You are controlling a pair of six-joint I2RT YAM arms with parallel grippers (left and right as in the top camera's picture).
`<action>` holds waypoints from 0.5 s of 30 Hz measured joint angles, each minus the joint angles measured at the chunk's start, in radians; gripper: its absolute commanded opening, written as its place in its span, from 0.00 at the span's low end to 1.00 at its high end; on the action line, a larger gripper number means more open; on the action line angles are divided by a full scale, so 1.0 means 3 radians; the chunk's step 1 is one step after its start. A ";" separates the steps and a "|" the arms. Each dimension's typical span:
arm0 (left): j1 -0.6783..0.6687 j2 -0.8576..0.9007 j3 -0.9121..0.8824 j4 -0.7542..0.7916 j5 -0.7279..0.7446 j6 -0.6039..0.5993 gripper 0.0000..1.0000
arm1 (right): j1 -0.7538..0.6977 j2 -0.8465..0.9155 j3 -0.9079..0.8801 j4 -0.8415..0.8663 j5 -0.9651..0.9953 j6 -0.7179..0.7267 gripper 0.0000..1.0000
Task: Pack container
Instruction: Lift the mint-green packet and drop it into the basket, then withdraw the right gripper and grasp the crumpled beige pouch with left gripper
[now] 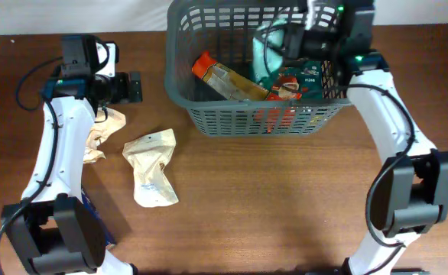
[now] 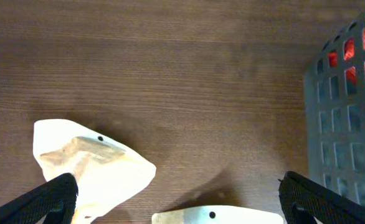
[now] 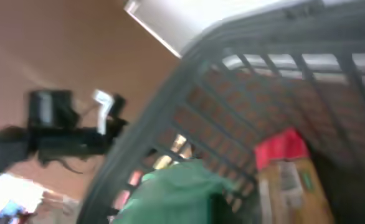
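Note:
The dark grey basket (image 1: 254, 118) stands at the back centre; its lattice wall also shows in the left wrist view (image 2: 347, 124) and the right wrist view (image 3: 170, 112). Inside lie an orange-red packet (image 1: 220, 76) and a red and green packet (image 1: 297, 84). My right gripper (image 1: 293, 42) is over the basket's right half, opening to let go of a green packet (image 1: 270, 50), which also shows blurred in the right wrist view (image 3: 182, 193). My left gripper (image 1: 132, 88) is open and empty, left of the basket, above two cream packets (image 2: 89, 165) (image 2: 220, 216).
On the table, a flat cream packet (image 1: 151, 164) lies in front of the basket's left end, and a crumpled cream packet (image 1: 102, 134) lies beside the left arm. A blue item (image 1: 95, 218) sits by the left arm's base.

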 measured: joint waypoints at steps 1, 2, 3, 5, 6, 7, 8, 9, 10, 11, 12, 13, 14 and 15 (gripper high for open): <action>0.0000 0.0000 0.0000 -0.0001 0.0009 0.0000 0.99 | 0.0027 0.0000 0.0000 -0.0123 0.0079 -0.0079 0.62; 0.0000 0.0000 0.0000 0.0000 0.0015 0.0000 0.99 | 0.0043 0.0000 0.0004 -0.0239 0.0149 -0.0160 0.67; -0.0001 0.0000 0.0000 -0.0001 0.0015 0.0000 0.99 | 0.0053 0.0000 0.0009 -0.0370 0.0219 -0.0261 0.69; 0.0000 0.0000 0.0000 0.0000 0.0024 0.0000 0.99 | 0.0064 0.0000 0.0017 -0.0661 0.0376 -0.0474 0.70; 0.0000 0.0000 0.0000 -0.0001 0.0028 0.0000 0.99 | 0.0064 0.0000 0.0017 -0.0804 0.0453 -0.0576 0.70; 0.0000 0.0001 0.0000 -0.0003 0.0029 0.0000 0.99 | 0.0064 0.0000 0.0019 -0.0991 0.0577 -0.0683 0.70; -0.0001 0.0001 0.0000 0.0000 0.0029 0.0000 0.99 | 0.0064 0.0000 0.0020 -0.1200 0.0730 -0.0792 0.72; -0.0001 0.0001 0.0000 -0.0001 0.0028 0.0000 0.99 | 0.0064 0.0000 0.0020 -0.1383 0.0888 -0.0888 0.78; 0.0000 0.0001 0.0000 -0.0001 0.0028 0.0000 0.99 | 0.0064 0.0000 0.0018 -0.1541 0.1047 -0.0974 0.83; 0.0000 0.0003 0.0000 -0.0001 0.0028 0.0000 0.99 | 0.0064 0.0000 0.0018 -0.1657 0.1204 -0.1062 0.89; 0.0000 0.0003 0.0000 -0.0001 0.0028 0.0001 0.99 | 0.0064 0.0000 0.0018 -0.1728 0.1333 -0.1139 0.93; 0.0000 0.0003 0.0000 -0.0001 0.0028 0.0014 0.99 | 0.0062 0.0000 0.0018 -0.1765 0.1433 -0.1207 0.95; 0.0000 0.0003 0.0000 -0.0001 0.0028 0.0027 0.99 | 0.0062 0.0000 0.0018 -0.1778 0.1502 -0.1249 0.99; -0.0001 0.0003 0.0000 -0.0001 0.0027 0.0038 0.99 | 0.0062 0.0000 0.0019 -0.1788 0.1542 -0.1288 0.99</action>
